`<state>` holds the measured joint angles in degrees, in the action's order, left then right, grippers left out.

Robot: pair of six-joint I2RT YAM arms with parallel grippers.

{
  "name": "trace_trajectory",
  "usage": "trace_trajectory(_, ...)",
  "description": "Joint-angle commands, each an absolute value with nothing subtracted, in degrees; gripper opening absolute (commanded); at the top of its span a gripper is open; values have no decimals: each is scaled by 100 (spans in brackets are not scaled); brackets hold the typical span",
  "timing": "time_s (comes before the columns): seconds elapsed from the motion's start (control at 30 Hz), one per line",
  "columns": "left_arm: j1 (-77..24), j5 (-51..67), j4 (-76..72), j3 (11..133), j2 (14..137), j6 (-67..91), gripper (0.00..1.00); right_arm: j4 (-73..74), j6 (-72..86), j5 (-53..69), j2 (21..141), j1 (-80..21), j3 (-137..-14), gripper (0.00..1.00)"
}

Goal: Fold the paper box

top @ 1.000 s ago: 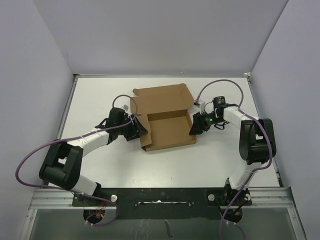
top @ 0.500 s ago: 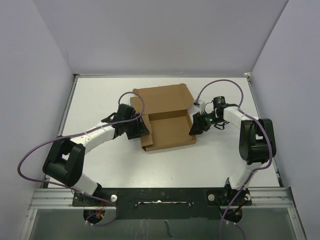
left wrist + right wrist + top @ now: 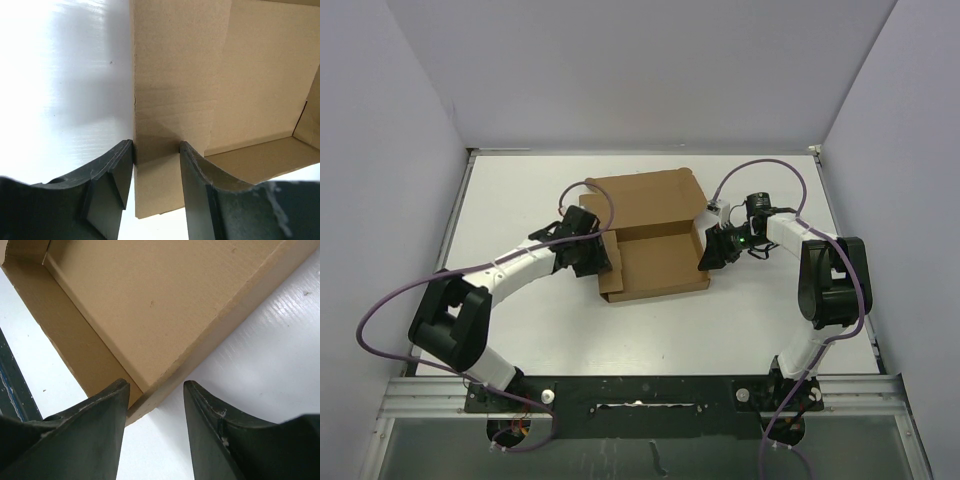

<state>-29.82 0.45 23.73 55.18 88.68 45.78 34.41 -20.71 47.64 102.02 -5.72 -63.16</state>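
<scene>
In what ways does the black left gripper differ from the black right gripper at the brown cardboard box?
The black two-finger left gripper is at the left side of the plain brown corrugated cardboard box; the black right gripper is at its right side. Cardboard fills the left gripper's gap; the right gripper's gap shows a box edge and white table. Both have fingers apart.

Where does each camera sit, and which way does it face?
Top external: above and behind the bases, facing down on the table; shows left arm, right arm and the paper box.
Left wrist: on the left arm, facing along the left gripper to the box's left side; both fingers show.
Right wrist: on the right arm, facing along the right gripper to the box's right side; both fingers show.
Shared: both wrist views hold the paper box and table.
</scene>
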Motion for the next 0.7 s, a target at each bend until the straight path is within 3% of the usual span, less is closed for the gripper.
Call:
trace_trajectory(0.0,-3119,-366,2542,5926,9080,4427,40,3432,-2128,4922,10204,-622,-6442,48)
trace_trajectory(0.17,-3223,-424,2358,6020,9072,4323,51,3428,-2127,4920,10200,-643,-6442,48)
trace_trajectory(0.43,-3226,-590,2469,6238,9316,4192,56,3428,-2127,4917,10202,-659,-6448,48)
trace_trajectory(0.67,-2938,472,1409,5669,8934,4412,62,3432,-2127,4922,10203,-655,-6451,48)
